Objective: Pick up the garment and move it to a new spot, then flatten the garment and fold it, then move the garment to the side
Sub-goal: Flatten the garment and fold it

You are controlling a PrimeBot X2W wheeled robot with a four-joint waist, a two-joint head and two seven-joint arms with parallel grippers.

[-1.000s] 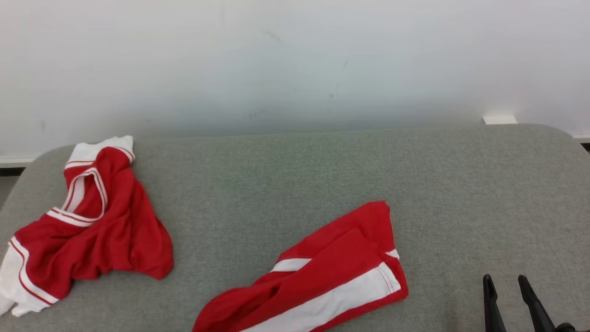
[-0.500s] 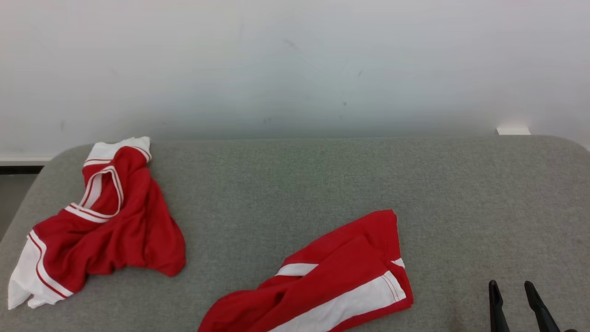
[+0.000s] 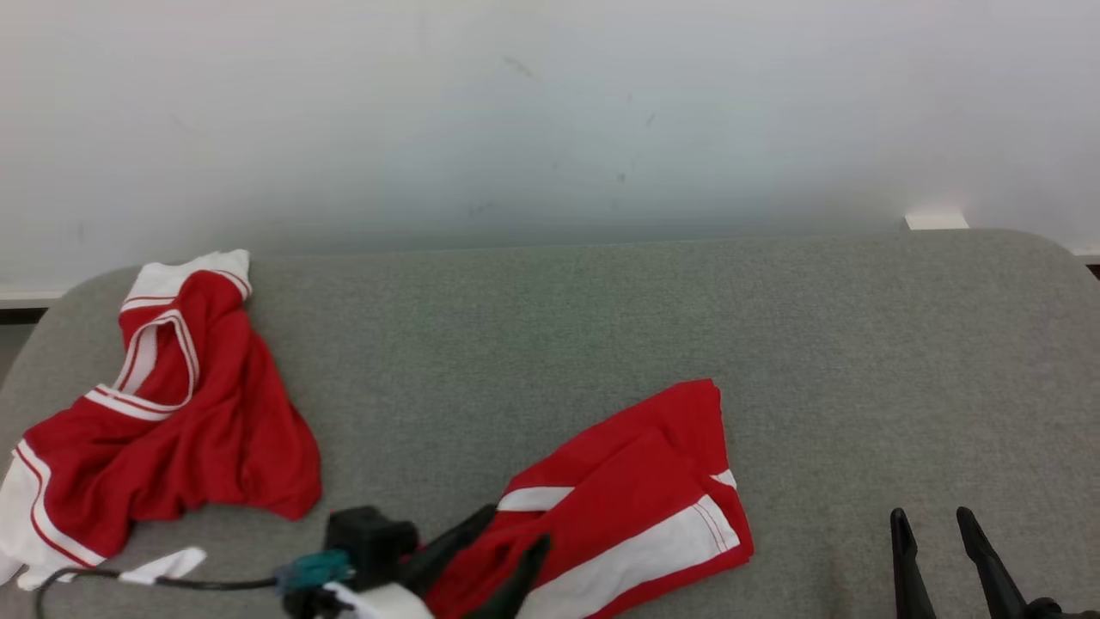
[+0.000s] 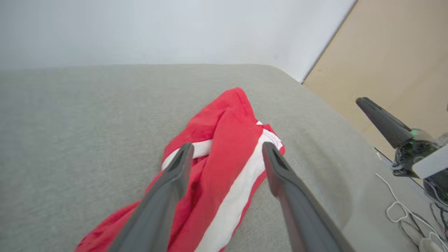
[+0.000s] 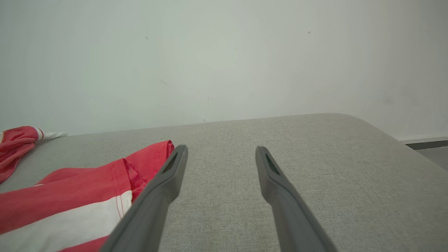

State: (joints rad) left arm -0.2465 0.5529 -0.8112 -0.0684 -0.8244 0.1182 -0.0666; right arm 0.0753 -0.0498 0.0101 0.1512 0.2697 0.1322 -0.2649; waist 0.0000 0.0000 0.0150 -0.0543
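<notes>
The garment [image 3: 636,490] is a red piece with a broad white stripe, lying crumpled near the front middle of the grey padded table [image 3: 601,318]. My left gripper [image 3: 516,526] stands open at the garment's near left end, its fingers in the air well above the cloth. In the left wrist view the garment [image 4: 231,115] runs away between the spread fingers of the left gripper [image 4: 227,148]. My right gripper [image 3: 932,520] is open at the lower right, apart from the cloth. In the right wrist view the right gripper [image 5: 220,150] hangs over bare table, with the garment [image 5: 70,196] to its left.
A second red garment [image 3: 189,413] with white trim lies bunched at the table's left end, also seen far left as a red garment [image 5: 14,143]. A white wall [image 3: 550,129] runs behind the table. Loose cables [image 4: 402,213] lie past the right edge.
My left arm has come into the head view from the bottom edge, jaws open over the striped garment's near end. The camera shifted a little. Both garments lie as before.
</notes>
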